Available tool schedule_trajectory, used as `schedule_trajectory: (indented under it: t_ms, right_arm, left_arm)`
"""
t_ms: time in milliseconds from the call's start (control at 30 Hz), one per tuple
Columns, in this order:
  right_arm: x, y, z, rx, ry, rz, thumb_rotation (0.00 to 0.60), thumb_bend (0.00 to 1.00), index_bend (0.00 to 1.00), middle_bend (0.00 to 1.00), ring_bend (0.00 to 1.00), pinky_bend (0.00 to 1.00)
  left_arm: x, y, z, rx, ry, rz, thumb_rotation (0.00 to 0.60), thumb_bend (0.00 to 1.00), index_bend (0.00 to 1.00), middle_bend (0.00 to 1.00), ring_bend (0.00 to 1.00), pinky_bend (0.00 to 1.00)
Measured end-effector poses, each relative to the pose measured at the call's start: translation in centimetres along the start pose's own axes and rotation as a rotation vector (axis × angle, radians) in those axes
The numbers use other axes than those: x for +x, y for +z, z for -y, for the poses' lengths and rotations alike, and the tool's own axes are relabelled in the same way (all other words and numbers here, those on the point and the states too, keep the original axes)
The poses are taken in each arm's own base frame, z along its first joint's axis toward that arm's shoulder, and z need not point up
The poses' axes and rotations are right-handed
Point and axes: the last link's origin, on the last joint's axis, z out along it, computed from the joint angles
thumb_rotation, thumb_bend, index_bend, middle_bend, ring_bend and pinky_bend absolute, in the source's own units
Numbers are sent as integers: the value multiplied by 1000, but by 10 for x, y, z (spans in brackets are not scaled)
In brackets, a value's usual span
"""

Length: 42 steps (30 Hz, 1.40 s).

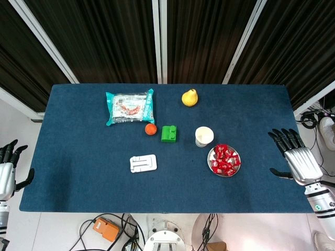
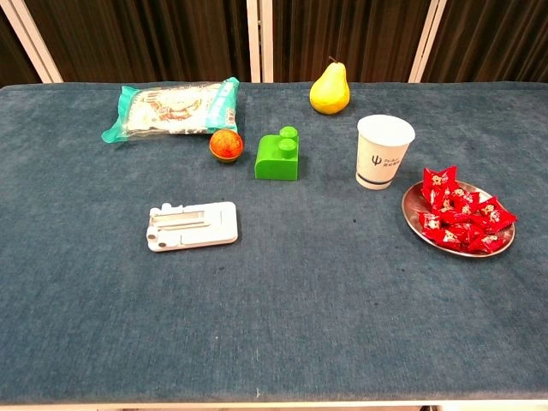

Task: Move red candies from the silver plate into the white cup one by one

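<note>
A silver plate (image 1: pixel 211 157) (image 2: pixel 414 218) heaped with several red wrapped candies (image 1: pixel 225 159) (image 2: pixel 462 212) sits at the right of the blue table. Just behind it to the left stands the white paper cup (image 1: pixel 203 136) (image 2: pixel 384 151), upright. My right hand (image 1: pixel 294 156) hovers at the table's right edge, well right of the plate, fingers spread and holding nothing. Off the left edge my left hand (image 1: pixel 8 166) hangs with fingers apart, also holding nothing. Neither hand shows in the chest view.
A green brick (image 1: pixel 169 134) (image 2: pixel 277 156), an orange ball (image 1: pixel 151 129) (image 2: pixel 226 145), a yellow pear (image 1: pixel 189 97) (image 2: pixel 330 89), a teal snack bag (image 1: pixel 130 106) (image 2: pixel 171 107) and a flat white holder (image 1: pixel 143 163) (image 2: pixel 191 226) lie left of the cup.
</note>
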Motion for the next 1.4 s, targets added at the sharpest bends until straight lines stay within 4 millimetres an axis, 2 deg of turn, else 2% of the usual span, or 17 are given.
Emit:
schedule_trajectory:
  t_ms: [333,500,700,867,1133,1400]
  right_arm:
    - [0,4,-5,-9,7,3,600,254,116,109,58,0]
    - [-2,11,-6,-4,45,18,600,254,159,109,58,0]
    - [-12,39,-6,23,61,83,600,254,264,109,58,0]
    - [-31,75,4,56,55,150,600,254,363,110,58,0]
    - [-66,126,24,84,63,248,600,274,395,109,58,0]
    - [-87,157,42,103,102,288,600,363,431,109,58,0]
  left_arm:
    - [-1,0,-1,-2,-1,1,600,341,160,0,0,0]
    - [-1,1,-1,-1,-4,1,600,341,160,0,0,0]
    - [-1,1,-2,-2,-6,4,600,341,160,0,0,0]
    - [-1,1,-1,5,-10,1,600,341,160,0,0,0]
    - [0,1,1,16,-15,1,600,341,160,0,0,0]
    - [1,1,1,19,-18,3,600,341,160,0,0,0]
